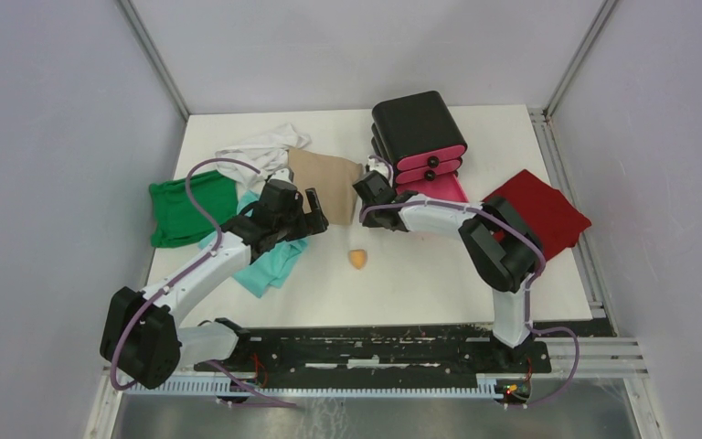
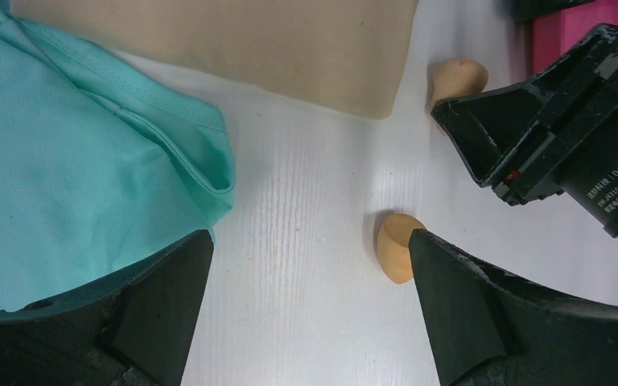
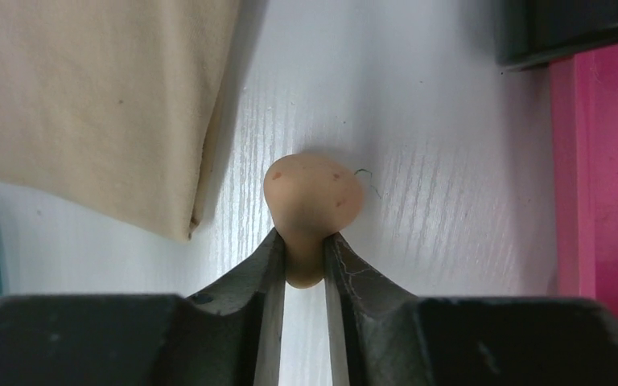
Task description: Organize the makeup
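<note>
Tabletop (image 1: pixel 420 283): wrist views show right end effector (image 3: pixel 304 259) pinching sponge (image 3: pixel 314 197), left end effector (image 2: pixel 310 241) wide.

Drawer box (image 1: pixel 419 133) sits at the back of the table (image 1: pixel 420 283), mid-right, w/ its bottom drawer (image 1: pixel 441 188) out in front. Cloth pile (image 1: pixel 187 210) on the left, lone cloth (image 1: pixel 539 212) right of the box. One sponge (image 1: pixel 357 259) loose mid-table. 2nd sponge (image 3: pixel 312 197) sits btwn flat cloth (image 3: pixel 96 104) and drawer, pinched in the right claw (image 3: pixel 303 261).
</note>
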